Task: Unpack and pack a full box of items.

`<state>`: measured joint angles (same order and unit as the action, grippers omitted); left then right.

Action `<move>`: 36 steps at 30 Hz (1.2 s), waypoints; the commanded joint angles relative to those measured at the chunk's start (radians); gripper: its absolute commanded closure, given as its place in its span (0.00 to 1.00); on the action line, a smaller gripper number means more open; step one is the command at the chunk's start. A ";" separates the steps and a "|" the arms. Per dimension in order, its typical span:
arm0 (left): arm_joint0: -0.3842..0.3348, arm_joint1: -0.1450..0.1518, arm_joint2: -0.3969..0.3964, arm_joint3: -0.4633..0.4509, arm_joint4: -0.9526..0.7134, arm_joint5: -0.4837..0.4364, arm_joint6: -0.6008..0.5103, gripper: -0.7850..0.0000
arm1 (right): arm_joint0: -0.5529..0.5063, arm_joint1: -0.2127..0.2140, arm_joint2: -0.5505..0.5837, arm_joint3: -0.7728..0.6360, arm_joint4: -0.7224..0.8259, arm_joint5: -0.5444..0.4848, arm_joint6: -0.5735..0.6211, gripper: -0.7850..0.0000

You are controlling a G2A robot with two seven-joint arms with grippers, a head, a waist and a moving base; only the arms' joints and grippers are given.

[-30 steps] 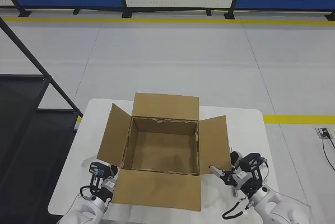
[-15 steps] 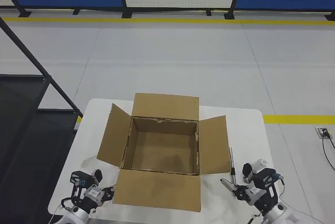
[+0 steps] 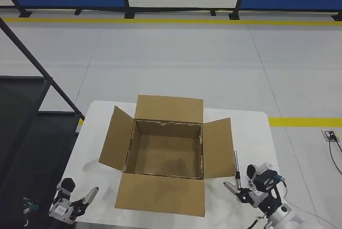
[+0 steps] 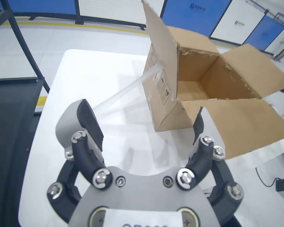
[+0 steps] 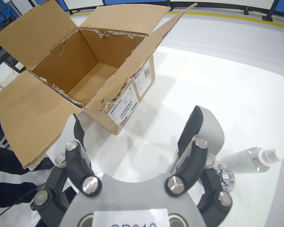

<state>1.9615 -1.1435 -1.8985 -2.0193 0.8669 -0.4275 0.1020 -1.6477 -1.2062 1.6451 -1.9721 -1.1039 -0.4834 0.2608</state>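
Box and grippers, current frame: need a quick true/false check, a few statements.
1. The box has all four flaps open. True.
2. A bottle sits inside the box. False: nothing shows inside; the bottle lies on the table by the right gripper.
3. The left gripper has its fingers open and empty. True.
4. The right gripper is shut on a flap. False: its fingers are open and hold nothing.

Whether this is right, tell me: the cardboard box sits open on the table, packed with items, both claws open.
No: the cardboard box is empty, as the right wrist view shows. It sits open on the table, left claw and right claw open.
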 commanded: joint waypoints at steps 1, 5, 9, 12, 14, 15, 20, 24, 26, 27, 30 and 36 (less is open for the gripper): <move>0.030 -0.002 -0.036 -0.036 -0.069 -0.019 0.008 0.00 | 0.007 0.006 0.007 0.008 -0.052 -0.027 0.038 0.00; 0.060 -0.004 -0.085 -0.093 -0.183 -0.059 -0.003 0.00 | 0.031 0.013 -0.014 0.007 -0.130 -0.053 0.121 0.00; 0.065 -0.007 -0.100 -0.134 -0.292 -0.057 -0.023 0.00 | 0.070 0.014 -0.079 0.008 -0.234 0.002 0.263 0.00; 0.064 -0.008 -0.100 -0.137 -0.299 -0.054 -0.027 0.00 | 0.075 0.014 -0.085 0.007 -0.244 0.015 0.278 0.00; 0.064 -0.008 -0.100 -0.137 -0.299 -0.054 -0.027 0.00 | 0.075 0.014 -0.085 0.007 -0.244 0.015 0.278 0.00; 0.064 -0.008 -0.100 -0.137 -0.299 -0.054 -0.027 0.00 | 0.075 0.014 -0.085 0.007 -0.244 0.015 0.278 0.00; 0.064 -0.008 -0.100 -0.137 -0.299 -0.054 -0.027 0.00 | 0.076 0.014 -0.087 0.006 -0.242 0.017 0.275 0.00; 0.053 -0.008 -0.092 -0.139 -0.299 -0.048 -0.039 0.00 | 0.108 0.011 -0.103 0.025 -0.242 0.084 0.283 0.00; 0.046 -0.009 -0.088 -0.140 -0.308 -0.044 -0.047 0.00 | 0.135 0.011 -0.109 0.051 -0.235 0.100 0.314 0.00; 0.044 -0.010 -0.087 -0.140 -0.318 -0.043 -0.051 0.00 | 0.153 0.010 -0.112 0.065 -0.234 0.122 0.335 0.00; 0.039 -0.011 -0.094 -0.138 -0.350 -0.044 -0.068 0.00 | 0.206 0.009 -0.128 0.115 -0.220 0.140 0.382 0.00; 0.031 -0.014 -0.108 -0.130 -0.371 -0.040 -0.088 0.00 | 0.275 0.011 -0.138 0.202 -0.194 0.122 0.439 0.00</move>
<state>1.9945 -1.1570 -2.0056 -2.1506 0.4981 -0.4690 0.0172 -1.3821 -1.1957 1.5088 -1.7837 -1.2993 -0.3594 0.6880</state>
